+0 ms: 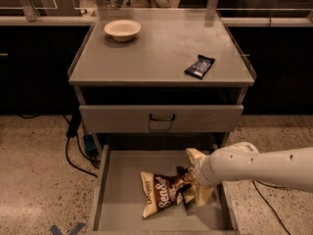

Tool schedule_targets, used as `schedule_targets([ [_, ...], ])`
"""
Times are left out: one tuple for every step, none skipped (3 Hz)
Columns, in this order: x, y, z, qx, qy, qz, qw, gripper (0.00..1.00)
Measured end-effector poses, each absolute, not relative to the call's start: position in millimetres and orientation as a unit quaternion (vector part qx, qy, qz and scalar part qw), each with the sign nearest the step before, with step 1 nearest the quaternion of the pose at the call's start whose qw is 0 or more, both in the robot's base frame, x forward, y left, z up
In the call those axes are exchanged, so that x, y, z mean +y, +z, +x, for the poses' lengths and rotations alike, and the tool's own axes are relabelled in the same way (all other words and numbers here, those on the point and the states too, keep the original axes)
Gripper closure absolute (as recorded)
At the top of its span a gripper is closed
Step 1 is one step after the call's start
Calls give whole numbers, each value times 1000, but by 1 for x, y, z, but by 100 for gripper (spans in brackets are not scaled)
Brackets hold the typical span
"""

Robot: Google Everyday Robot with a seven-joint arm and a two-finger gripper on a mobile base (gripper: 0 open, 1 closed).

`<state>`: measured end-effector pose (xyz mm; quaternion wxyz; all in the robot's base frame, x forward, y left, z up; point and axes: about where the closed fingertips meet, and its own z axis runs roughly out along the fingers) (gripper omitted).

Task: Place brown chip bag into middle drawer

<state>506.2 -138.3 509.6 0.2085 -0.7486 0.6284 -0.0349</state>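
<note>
Middle drawer [117, 190] pulled out, below closed drawer front [122, 119]. Brown chip bag [164, 194] lies flat on drawer floor, near the centre, lettering up. Gripper [195, 179] inside drawer at bag's right end, arm coming in from right. Fingers [194, 155] spread, one toward back, one toward front, bag's crumpled end between them; contact unclear. Cabinet top [156, 48]: bowl [122, 29] back left, dark-blue snack bar wrapper [199, 66] front right.

Hand [196, 179] beside brown chip bag [161, 194] — both in middle drawer [122, 180].
</note>
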Motion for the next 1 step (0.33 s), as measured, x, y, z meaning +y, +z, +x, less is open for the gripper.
schedule_targets([
  [-143, 515, 502, 651, -38, -730, 205, 0],
])
